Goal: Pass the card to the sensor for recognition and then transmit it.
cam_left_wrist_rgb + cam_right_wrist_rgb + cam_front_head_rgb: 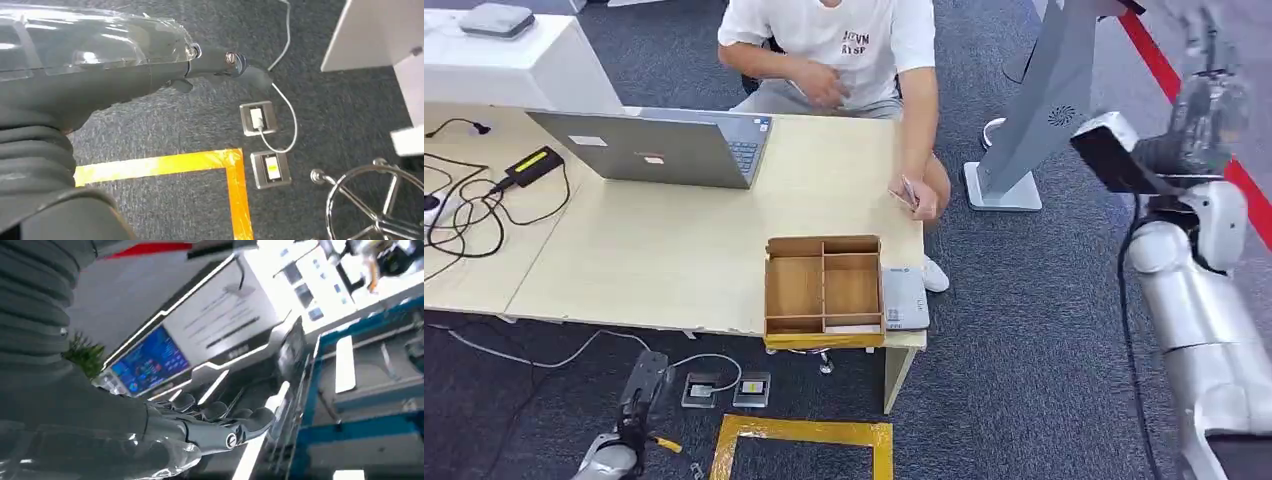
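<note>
The step in hand is judged to be taking the card: the worktop point(674, 260) carries a wooden box point(824, 243) at its near edge, with the grey sensor point(906, 298) touching the box at its 3 o'clock side. The card point(909, 190) is not with the robot. A seated person's hand point(921, 200) holds it at the worktop's right edge, at 12 o'clock from the sensor. To do the step well, bring the right hand point(1209, 105) down and toward 9 o'clock to the card. Keep the arm clear of the grey stand beside the worktop, close on the card's free end, and only then carry it flat over the sensor. The right hand is high, well apart from the card, and the right wrist view shows its fingers point(215, 422) extended, lightly curved and holding nothing. The left hand point(637, 395) hangs low near the floor, touching nothing. Its fingers are spread.
</note>
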`<control>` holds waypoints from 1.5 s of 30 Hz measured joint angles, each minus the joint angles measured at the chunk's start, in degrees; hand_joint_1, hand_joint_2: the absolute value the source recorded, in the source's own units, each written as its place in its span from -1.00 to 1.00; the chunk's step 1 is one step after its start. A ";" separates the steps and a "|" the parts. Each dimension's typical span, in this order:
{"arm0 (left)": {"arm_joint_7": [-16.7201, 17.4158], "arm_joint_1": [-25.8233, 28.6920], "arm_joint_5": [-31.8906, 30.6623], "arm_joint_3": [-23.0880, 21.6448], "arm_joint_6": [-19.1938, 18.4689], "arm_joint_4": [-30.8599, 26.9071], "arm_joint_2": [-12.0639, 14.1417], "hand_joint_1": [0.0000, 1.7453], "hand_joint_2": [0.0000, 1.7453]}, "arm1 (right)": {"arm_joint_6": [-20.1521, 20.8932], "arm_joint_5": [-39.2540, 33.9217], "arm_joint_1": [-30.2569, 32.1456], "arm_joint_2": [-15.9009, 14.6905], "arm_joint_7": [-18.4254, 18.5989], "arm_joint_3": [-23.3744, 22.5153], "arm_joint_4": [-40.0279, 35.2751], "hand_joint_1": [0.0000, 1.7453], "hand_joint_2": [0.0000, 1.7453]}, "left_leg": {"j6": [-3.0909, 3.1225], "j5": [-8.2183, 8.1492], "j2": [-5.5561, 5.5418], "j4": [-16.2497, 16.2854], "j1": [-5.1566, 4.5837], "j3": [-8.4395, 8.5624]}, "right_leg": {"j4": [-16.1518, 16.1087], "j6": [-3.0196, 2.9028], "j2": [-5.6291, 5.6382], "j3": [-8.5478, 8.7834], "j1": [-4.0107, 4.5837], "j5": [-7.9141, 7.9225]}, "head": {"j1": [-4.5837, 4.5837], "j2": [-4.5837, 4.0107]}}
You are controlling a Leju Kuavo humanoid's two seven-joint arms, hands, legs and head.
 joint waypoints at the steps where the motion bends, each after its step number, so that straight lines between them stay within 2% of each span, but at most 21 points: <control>1: 0.00 0.36 0.28 -0.02 0.41 -0.33 0.07 -1.00 -1.00 | -0.68 -0.39 0.00 -1.29 -0.35 -1.31 -0.13 -1.00 1.00 | 0.00 0.00 0.01 0.01 0.00 0.01 | -0.01 0.00 0.00 -0.01 0.00 0.00 | 0.00 0.00; 9: 0.00 2.10 2.07 -0.04 3.19 -2.45 0.20 -1.00 -1.00 | -6.47 -5.09 0.05 -10.96 -3.13 -9.48 0.52 -1.00 1.00 | 0.00 -0.05 0.03 0.00 0.00 0.00 | -0.04 0.01 0.01 -0.03 -0.01 0.00 | -0.02 0.00; 13: -0.24 3.15 3.21 -0.09 4.78 -3.36 0.15 -1.00 -1.00 | -8.22 -7.28 0.37 -15.56 -6.68 -13.42 3.04 -1.00 1.00 | 0.02 -0.07 0.03 -0.01 0.00 -0.02 | -0.04 0.02 -0.01 -0.04 -0.01 -0.01 | -0.02 0.00; 20: -0.02 6.79 6.89 -0.09 7.73 -6.49 0.13 -1.00 -1.00 | -8.24 -0.05 2.41 -19.99 -10.51 -24.42 8.17 -1.00 1.00 | 0.11 -0.15 0.08 -0.01 0.00 -0.03 | -0.07 0.03 0.03 -0.06 -0.01 -0.02 | -0.04 0.00; 27: 0.07 9.15 11.89 -0.42 10.23 -9.18 0.13 -1.00 -1.00 | -8.24 8.72 6.17 -22.40 -11.82 -39.00 13.66 -1.00 1.00 | 0.13 -0.17 0.07 -0.01 0.00 -0.05 | -0.10 0.04 0.03 -0.07 0.00 -0.03 | -0.02 0.00; 34: -0.28 9.27 14.09 -1.09 10.58 -9.75 -0.09 -1.00 -1.00 | -8.24 12.37 13.99 -23.08 -8.59 -52.21 18.84 -1.00 1.00 | 0.12 -0.21 0.09 -0.02 0.01 -0.07 | -0.12 0.07 0.03 -0.07 0.00 -0.05 | -0.04 0.00; 41: -1.55 8.98 15.82 -1.88 10.36 -9.46 -0.28 -1.00 -1.00 | -8.24 12.92 21.18 -22.64 -2.44 -60.17 23.83 -1.00 1.00 | 0.13 -0.22 0.08 -0.04 0.05 -0.08 | -0.12 0.09 0.01 -0.06 0.02 -0.07 | 0.00 0.00; 45: -1.73 8.87 16.72 -2.30 10.40 -9.24 -0.28 -1.00 -1.00 | -8.24 12.33 24.14 -22.22 -1.20 -62.62 26.47 -1.00 1.00 | 0.13 -0.22 0.08 -0.04 0.05 -0.08 | -0.12 0.09 0.01 -0.06 0.02 -0.07 | -0.02 0.00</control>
